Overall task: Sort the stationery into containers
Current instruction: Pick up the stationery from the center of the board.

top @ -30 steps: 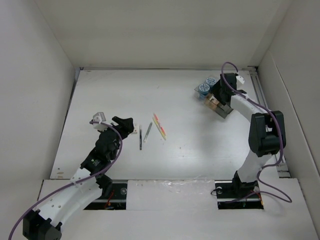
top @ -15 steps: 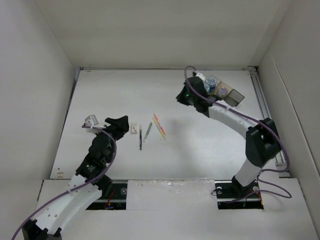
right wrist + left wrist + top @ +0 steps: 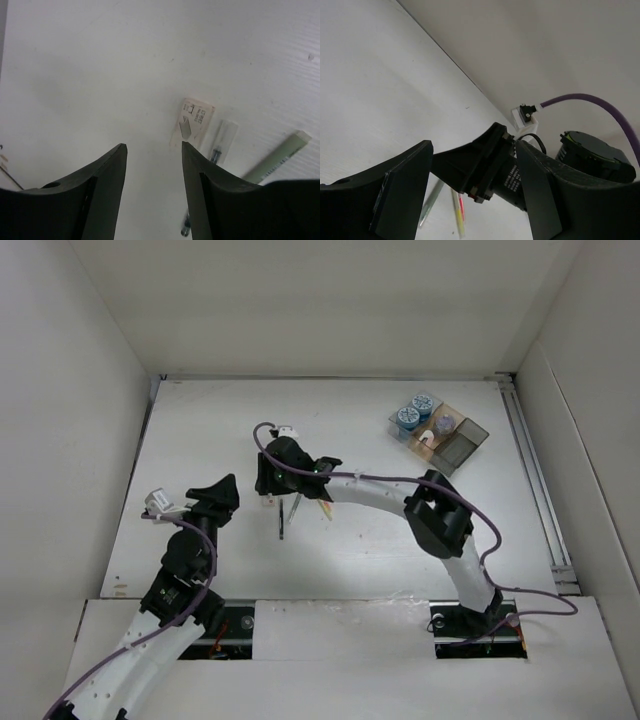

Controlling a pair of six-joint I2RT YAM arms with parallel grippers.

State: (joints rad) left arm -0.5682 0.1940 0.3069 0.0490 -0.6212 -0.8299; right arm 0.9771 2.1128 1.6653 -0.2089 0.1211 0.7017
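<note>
Arms close together mid-table, both grippers spread and empty.
Your right arm (image 3: 380,488) stretches far left, right gripper (image 3: 153,149) hovering over a small tan tag (image 3: 192,122) just beside the pens (image 3: 283,517). Your left gripper (image 3: 216,498) hangs raised nearby. Blue rolls (image 3: 408,418) sit in the organizer tray (image 3: 466,440), side by side.

Honestly, nothing here is legible enough to quote. The closest thing is a small tan tag (image 3: 192,122) lying flat on the table. It has a grey arrow-ish symbol and a couple of blocks of tiny black print, all too small to read. The grey-green pen (image 3: 277,157) beside it has faint marks along the barrel, also unreadable. The black motor housing (image 3: 512,180) on the right arm has a few lines of blurred white lettering.
</note>
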